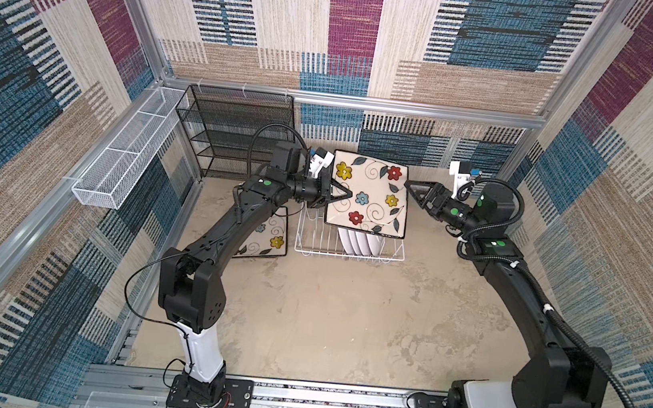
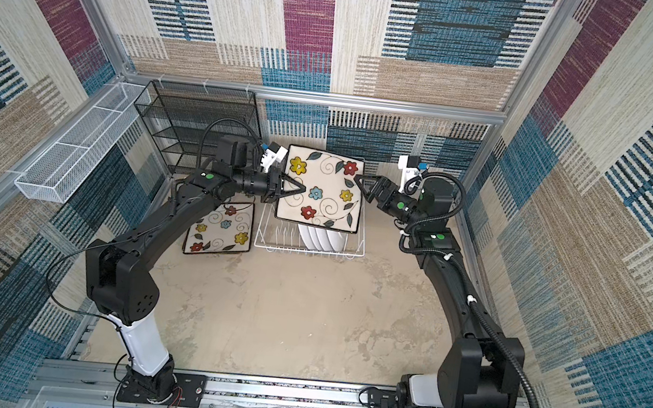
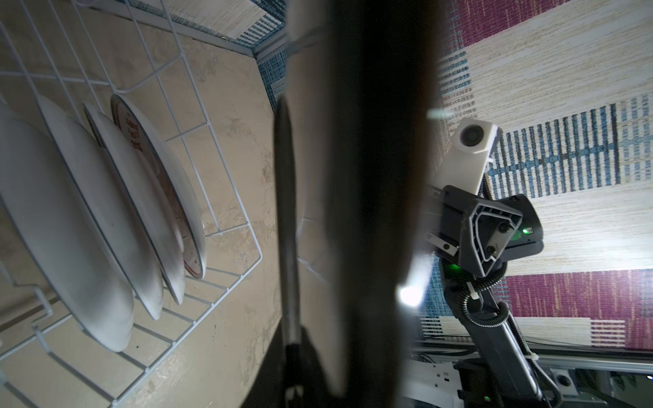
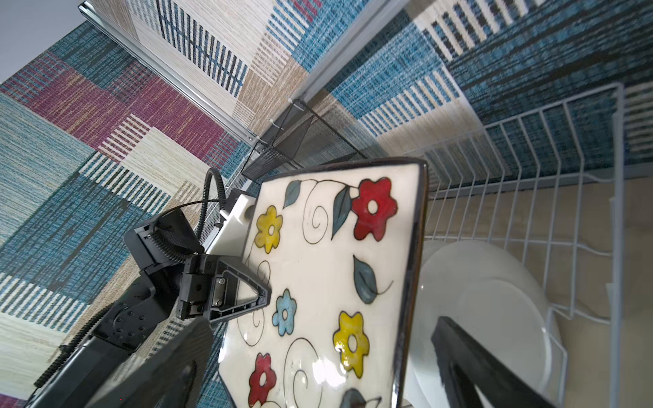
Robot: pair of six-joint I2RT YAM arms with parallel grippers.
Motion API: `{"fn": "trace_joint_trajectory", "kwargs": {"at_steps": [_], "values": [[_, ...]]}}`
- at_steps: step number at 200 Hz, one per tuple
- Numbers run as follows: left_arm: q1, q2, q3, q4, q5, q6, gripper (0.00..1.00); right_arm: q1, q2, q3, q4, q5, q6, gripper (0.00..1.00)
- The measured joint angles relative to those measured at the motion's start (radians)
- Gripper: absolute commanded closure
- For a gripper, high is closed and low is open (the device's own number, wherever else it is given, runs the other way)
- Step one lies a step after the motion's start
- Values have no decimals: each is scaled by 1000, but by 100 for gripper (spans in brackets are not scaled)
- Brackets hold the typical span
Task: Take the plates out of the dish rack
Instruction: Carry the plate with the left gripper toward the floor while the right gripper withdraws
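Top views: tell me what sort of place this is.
Probably a robot test cell, not a real kitchen: an aluminium frame walled with patchwork fabric, a left arm and right arm bolted to a front rail, and a dish rack of round plates, the left gripper holding a square plate.

I get two top views looking steeply down on the whole cell. My wrist cameras sit close, facing each other across the cream flowered square plate [image 4: 318, 282] and white wire rack [image 4: 616, 212].
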Motion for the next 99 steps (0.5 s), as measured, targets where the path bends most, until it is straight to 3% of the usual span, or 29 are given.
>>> {"fn": "trace_joint_trajectory", "kwargs": {"at_steps": [62,99], "values": [[15,-64,199,-389,-213,261,100,0,-77,-8,-21,41,-209,1],[47,-111,237,-526,-329,346,100,21,-108,-9,-47,35,-348,1]]}}
